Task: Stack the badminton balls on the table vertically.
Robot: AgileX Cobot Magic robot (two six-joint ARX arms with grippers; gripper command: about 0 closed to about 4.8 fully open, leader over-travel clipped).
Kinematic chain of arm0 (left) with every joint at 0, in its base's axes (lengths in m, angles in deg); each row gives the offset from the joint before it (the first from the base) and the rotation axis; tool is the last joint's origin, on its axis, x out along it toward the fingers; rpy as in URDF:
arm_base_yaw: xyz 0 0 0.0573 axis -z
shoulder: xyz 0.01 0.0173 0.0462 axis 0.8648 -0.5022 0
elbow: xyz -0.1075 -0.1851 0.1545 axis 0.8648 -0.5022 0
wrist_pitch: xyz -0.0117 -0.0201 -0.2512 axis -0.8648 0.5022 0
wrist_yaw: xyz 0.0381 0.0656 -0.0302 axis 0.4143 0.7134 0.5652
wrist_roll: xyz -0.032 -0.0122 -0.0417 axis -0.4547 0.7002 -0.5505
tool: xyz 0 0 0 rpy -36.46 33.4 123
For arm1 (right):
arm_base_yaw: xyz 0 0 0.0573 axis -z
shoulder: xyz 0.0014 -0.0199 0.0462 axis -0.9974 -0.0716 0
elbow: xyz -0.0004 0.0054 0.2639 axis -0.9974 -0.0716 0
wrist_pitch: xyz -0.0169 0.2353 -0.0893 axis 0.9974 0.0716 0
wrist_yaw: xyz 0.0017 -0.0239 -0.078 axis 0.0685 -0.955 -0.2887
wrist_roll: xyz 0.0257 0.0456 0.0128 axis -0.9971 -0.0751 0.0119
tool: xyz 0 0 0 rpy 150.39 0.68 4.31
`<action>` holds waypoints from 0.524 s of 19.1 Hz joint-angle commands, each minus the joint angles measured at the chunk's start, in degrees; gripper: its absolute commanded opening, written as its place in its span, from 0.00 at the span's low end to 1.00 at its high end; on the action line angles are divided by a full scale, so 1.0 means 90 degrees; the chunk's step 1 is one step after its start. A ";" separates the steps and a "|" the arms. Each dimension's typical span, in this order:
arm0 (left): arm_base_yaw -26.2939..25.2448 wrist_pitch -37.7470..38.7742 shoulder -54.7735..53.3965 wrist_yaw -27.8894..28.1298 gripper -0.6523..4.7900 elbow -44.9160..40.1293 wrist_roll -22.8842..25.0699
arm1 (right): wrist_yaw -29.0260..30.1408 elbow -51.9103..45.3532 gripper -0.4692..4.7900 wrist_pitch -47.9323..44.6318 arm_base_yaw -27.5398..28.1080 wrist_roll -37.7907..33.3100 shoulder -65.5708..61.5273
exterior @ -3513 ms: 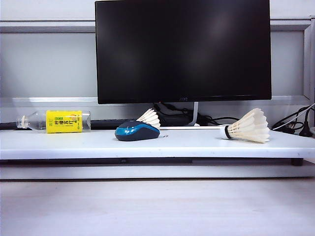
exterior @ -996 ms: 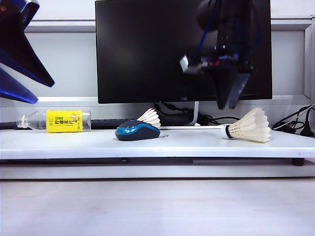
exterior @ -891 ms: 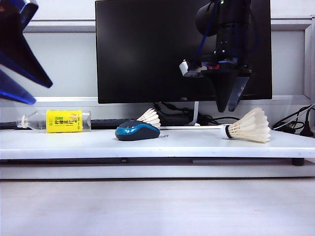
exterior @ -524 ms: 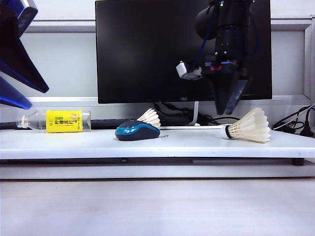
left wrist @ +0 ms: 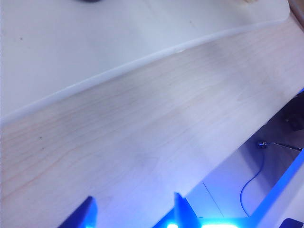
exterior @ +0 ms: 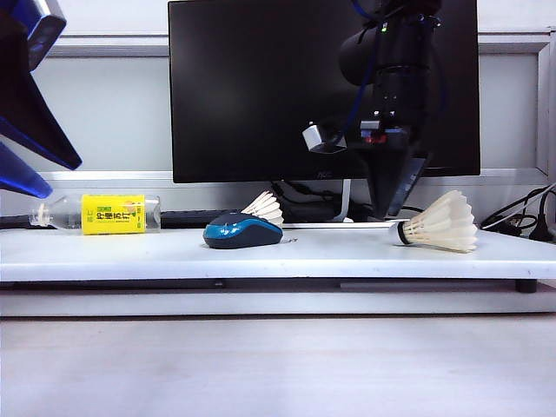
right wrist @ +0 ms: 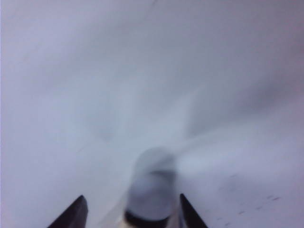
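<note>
- Your two shuttlecocks lie on the table (exterior: 130, 252), well apart. The right shuttlecock (exterior: 439, 223) is on its side near the right end, cork pointing toward the middle, skirt toward the edge.
- The left shuttlecock (exterior: 264, 208) sits just behind the mouse (exterior: 242, 232), so you see only its feathers above the mouse.
- The right gripper (exterior: 388, 208) hangs in front of the monitor (exterior: 321, 87), pointing down, just above the table and beside the right shuttlecock's cork end, not touching it.
- In the right wrist view its two fingertips (right wrist: 71, 214) stand wide apart with a blurred cork (right wrist: 151, 190) between them; the blur is heavy, so you can't be sure, but nothing looks gripped.
- The left gripper (exterior: 26, 148) is up at the far left of the exterior view, high above the table and clear of everything.
- The left wrist view shows its fingers (left wrist: 81, 216) spread, holding nothing, over the wood-grain surface (left wrist: 142, 142) in front of the table.
- A bottle (exterior: 100, 214) with a yellow label lies on its side at the left, on the table.
</note>
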 commanded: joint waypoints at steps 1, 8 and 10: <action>0.0002 -0.0041 0.0002 -0.0010 0.52 0.0034 0.0063 | 0.0005 0.0019 0.56 -0.0056 0.0051 0.0053 0.0012; 0.0002 -0.0041 0.0002 -0.0007 0.52 0.0034 0.0151 | -0.0002 0.0017 0.56 0.0036 0.0075 0.0053 -0.0104; 0.0002 -0.0039 0.0002 -0.0007 0.52 0.0034 0.0151 | -0.0007 0.0017 0.56 0.0085 0.0078 0.0053 -0.0155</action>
